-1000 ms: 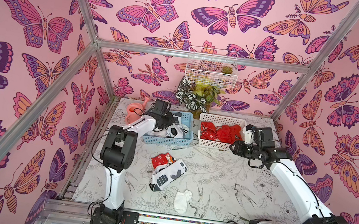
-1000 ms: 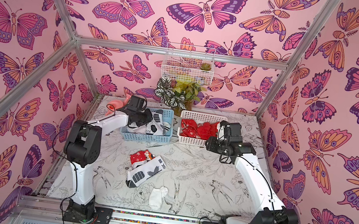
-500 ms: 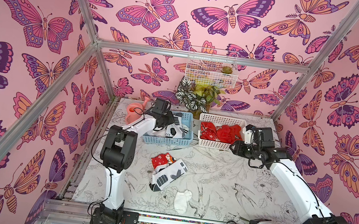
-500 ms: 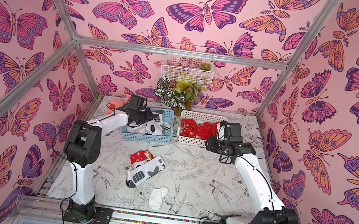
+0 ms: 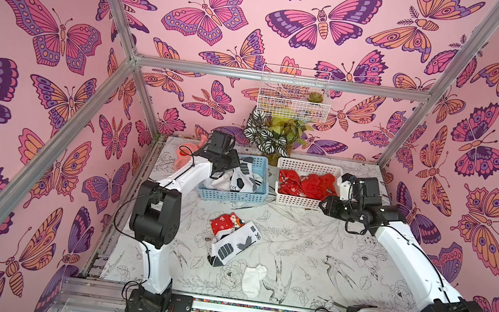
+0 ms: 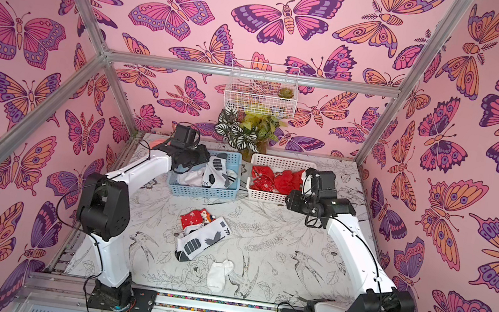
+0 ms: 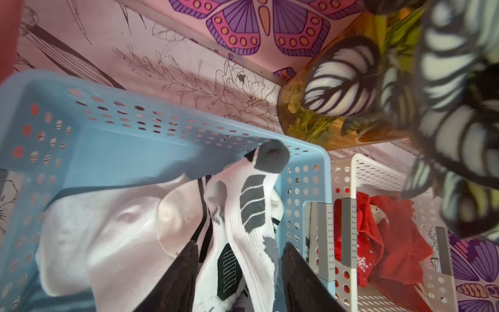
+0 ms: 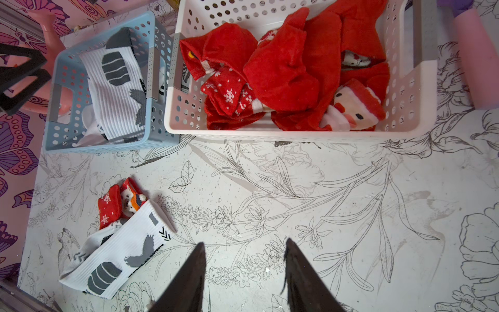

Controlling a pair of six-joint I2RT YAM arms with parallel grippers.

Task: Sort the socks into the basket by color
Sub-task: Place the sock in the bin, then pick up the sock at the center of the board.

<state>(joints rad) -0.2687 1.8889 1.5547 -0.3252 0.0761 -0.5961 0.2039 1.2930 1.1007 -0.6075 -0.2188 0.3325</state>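
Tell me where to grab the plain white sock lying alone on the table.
Probably its middle, pinched from straight above: the plain white sock lies flat on the table, apart from the patterned sock, leaving no raised edge for a side approach.

1. Both top views are bright, evenly lit and sharp.
2. Soft, short shadows lie on the table (image 5: pixel 312 240).
3. In the left wrist view the striped leaves (image 7: pixel 445 108) are blurred and out of focus; the patterned sock (image 7: pixel 251 216) is sharper.
4. The right wrist view is crisp, with the rim of the white basket (image 8: pixel 297 133) bowed by the lens.
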